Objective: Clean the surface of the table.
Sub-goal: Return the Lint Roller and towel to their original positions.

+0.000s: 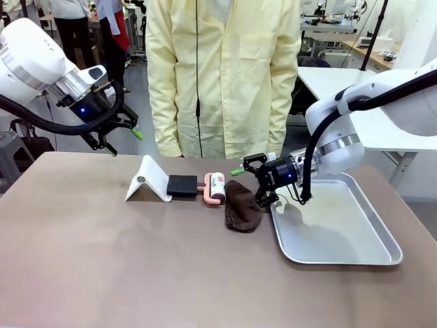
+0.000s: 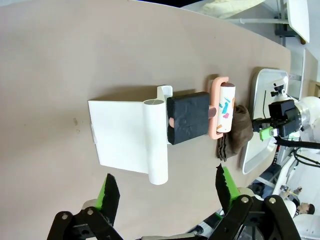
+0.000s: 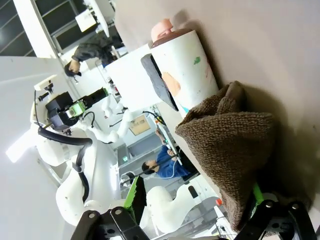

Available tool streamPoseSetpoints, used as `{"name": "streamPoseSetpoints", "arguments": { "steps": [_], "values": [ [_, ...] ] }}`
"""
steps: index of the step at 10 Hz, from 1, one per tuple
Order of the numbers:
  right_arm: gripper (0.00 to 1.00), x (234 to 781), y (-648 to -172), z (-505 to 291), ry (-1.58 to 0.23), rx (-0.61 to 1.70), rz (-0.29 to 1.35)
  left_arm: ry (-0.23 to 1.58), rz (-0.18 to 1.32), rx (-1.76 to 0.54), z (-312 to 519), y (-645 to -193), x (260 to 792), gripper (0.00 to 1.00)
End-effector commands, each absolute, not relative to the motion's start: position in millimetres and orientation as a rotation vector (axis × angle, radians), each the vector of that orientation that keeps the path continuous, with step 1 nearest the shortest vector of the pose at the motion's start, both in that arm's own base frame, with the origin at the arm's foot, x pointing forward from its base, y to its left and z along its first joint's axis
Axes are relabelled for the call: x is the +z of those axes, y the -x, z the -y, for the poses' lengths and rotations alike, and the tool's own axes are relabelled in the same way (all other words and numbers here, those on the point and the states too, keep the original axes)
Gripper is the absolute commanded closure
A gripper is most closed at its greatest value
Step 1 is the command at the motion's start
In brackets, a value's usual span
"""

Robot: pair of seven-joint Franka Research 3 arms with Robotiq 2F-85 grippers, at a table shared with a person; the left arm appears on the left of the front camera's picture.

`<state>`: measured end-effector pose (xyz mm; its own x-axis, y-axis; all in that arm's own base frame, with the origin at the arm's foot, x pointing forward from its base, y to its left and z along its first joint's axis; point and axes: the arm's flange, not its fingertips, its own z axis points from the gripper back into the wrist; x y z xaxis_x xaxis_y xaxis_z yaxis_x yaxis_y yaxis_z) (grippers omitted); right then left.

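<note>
- The tabletop (image 1: 102,266) is smooth and matt, taupe-brown, with only a soft, dull sheen.
- The silver tray (image 1: 355,256) looks like brushed metal, lightly reflective, with a rolled rim.
- The brown cloth (image 1: 243,208) is coarse knitted fabric, rough and matt; the weave is plain in the right wrist view.
- The white stand (image 2: 127,137) looks like smooth hard plastic, matt to satin.
- The black block (image 2: 188,116) has a finely pebbled, matt face.
- The lint roller (image 2: 226,107) has a smooth salmon-pink plastic frame and a white paper-like roll with coloured flecks.
- The person's pale yellow coat (image 1: 222,68) is thin, smooth woven cloth.
</note>
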<state>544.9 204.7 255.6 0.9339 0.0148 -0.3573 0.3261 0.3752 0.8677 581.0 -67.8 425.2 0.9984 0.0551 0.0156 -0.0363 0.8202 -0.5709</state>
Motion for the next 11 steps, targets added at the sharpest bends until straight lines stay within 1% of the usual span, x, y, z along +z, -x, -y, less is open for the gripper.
{"name": "streamPoseSetpoints", "arguments": {
  "steps": [1, 4, 6, 7, 8, 10, 11],
  "values": [
    [0.00, 255.2, -547.3, -199.7, -1.171, -0.208, -0.325, 0.597, 0.031, 0.075, 69.6, -577.9, 427.8, 0.00],
    [0.00, 278.3, -532.8, -189.9, -1.162, -0.173, -0.273, 0.602, 0.036, 0.075, 68.1, -577.0, 430.5, 0.00],
    [0.00, 329.1, -518.8, -200.4, -0.917, -0.128, -0.248, 0.611, 0.049, 0.078, 64.6, -575.5, 434.2, 0.00],
    [0.00, 352.6, -513.4, -204.3, -0.826, -0.097, -0.283, 0.626, 0.060, 0.084, 61.5, -573.1, 434.9, 0.00],
    [0.00, 372.5, -507.8, -201.8, -0.763, -0.099, -0.301, 0.635, 0.073, 0.096, 56.5, -570.5, 436.4, 0.00],
    [0.00, 397.7, -495.4, -177.5, -0.637, -0.221, -0.297, 0.645, 0.099, 0.124, 39.1, -563.5, 442.4, 0.00],
    [0.00, 406.1, -485.5, -166.0, -0.667, -0.212, -0.309, 0.648, 0.109, 0.136, 32.1, -560.1, 442.1, 0.00]
  ]
}}
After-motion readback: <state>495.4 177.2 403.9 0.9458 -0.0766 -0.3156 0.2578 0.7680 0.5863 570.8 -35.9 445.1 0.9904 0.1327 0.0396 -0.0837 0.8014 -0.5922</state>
